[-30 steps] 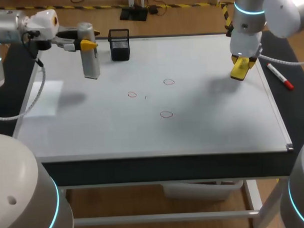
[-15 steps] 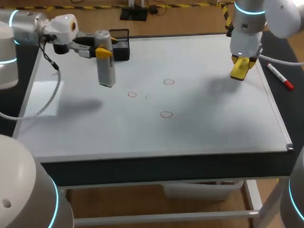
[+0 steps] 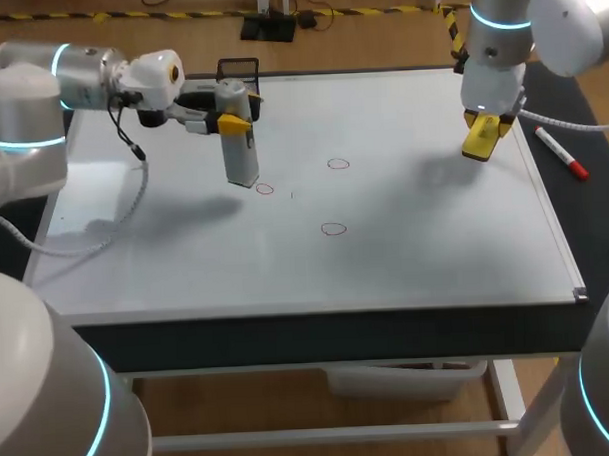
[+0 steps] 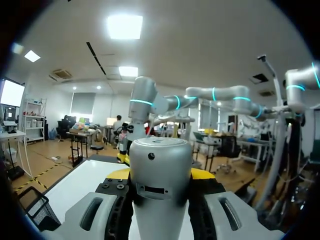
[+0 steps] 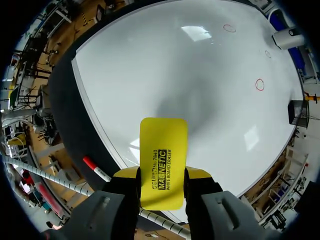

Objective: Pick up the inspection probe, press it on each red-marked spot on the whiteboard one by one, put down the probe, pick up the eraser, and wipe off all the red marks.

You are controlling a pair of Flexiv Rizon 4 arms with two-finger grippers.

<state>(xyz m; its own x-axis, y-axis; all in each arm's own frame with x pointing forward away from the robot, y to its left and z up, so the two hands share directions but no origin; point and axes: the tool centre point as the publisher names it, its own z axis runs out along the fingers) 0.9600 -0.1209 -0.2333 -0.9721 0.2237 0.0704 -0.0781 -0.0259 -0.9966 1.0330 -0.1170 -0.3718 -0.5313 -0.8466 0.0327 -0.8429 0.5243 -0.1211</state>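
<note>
Grips the probe [image 3: 242, 155] upright in the left gripper [image 3: 236, 120], yellow tips pressed against its two sides. Holds its lower end just beside the leftmost of three red marks [image 3: 264, 188] on the whiteboard [image 3: 406, 264]; cannot tell whether probe and board touch. Seen from the left wrist, fills the gap between the fingers [image 4: 202, 173] with the probe's grey cap.

Clamps the eraser [image 3: 479, 144] from both sides in the right gripper [image 3: 481, 122], above the board's far right part, well apart from the marks.

Around them: a black mesh basket [image 3: 238, 75] just behind the probe at the board's far edge, and a red-capped marker [image 3: 562, 153] on the dark table [image 3: 584, 218], right of the board and near the eraser.

Bears black print along the eraser's yellow face, plain in the right wrist view; not read off.
</note>
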